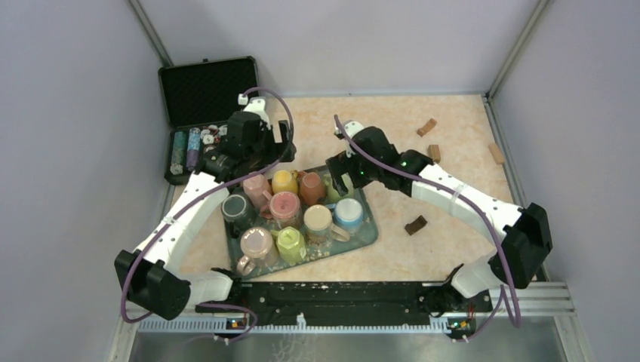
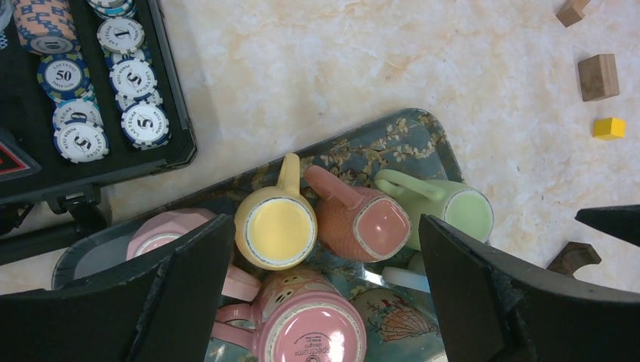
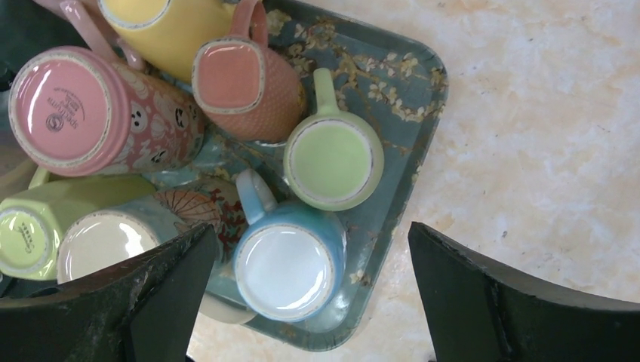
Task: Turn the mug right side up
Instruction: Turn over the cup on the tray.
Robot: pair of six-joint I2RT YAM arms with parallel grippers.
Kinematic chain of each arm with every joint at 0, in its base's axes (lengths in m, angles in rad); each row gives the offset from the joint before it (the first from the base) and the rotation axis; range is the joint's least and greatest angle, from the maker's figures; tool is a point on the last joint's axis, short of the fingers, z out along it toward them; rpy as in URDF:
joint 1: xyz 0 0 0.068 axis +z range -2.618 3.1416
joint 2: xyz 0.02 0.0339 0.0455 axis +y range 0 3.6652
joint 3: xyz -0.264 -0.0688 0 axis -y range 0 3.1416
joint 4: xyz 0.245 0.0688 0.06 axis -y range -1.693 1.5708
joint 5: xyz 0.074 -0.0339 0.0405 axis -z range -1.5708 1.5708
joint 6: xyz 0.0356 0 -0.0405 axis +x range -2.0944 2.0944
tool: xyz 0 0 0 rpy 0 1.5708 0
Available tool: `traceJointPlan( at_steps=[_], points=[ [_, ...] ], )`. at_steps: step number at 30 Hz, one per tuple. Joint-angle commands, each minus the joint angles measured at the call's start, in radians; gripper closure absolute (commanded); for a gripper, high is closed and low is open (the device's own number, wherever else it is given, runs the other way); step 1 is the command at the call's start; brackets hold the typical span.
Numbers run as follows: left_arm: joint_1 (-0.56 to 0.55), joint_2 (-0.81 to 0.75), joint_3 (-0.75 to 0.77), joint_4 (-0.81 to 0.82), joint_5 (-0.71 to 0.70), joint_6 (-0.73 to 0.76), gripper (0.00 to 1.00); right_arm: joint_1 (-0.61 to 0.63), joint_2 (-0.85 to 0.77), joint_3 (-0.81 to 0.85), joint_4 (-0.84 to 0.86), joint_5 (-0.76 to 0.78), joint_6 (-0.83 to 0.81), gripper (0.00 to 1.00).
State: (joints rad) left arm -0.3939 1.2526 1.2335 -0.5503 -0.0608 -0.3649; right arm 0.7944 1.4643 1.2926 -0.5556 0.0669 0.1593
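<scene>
- Ceramic mugs crowd the tray toward the tabletop's near-left corner, most of them bottom-up and none lifted yet.
- Above the tray's far side, your left gripper and right gripper hover spread and empty.
- You are at the approach step: choose one mug, descend, and pinch its wall.

Mugs crowd tray, sides touching; open table right of tray; chip case blocks left.
</scene>
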Motion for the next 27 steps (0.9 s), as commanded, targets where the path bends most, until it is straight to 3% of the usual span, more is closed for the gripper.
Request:
traceJointPlan(
  at_steps=[1,13,20,27],
  points=[
    [0.01,-0.01,-0.014,0.013,-0.007,0.003,0.01,0.043,-0.056,0.011,-0.04,0.008,0.003,0.01],
    [0.019,0.011,-0.013,0.034,0.017,0.01,0.01,0.152,-0.292,-0.199,-0.076,-0.006,0.026,0.04],
    [0.02,0.006,-0.003,0.035,0.024,0.01,0.02,0.27,-0.337,-0.29,-0.001,-0.003,0.032,0.2],
    [0.02,-0.015,-0.004,0.024,0.021,0.009,0.02,0.302,-0.301,-0.351,0.1,-0.03,0.027,0.37]
  ],
)
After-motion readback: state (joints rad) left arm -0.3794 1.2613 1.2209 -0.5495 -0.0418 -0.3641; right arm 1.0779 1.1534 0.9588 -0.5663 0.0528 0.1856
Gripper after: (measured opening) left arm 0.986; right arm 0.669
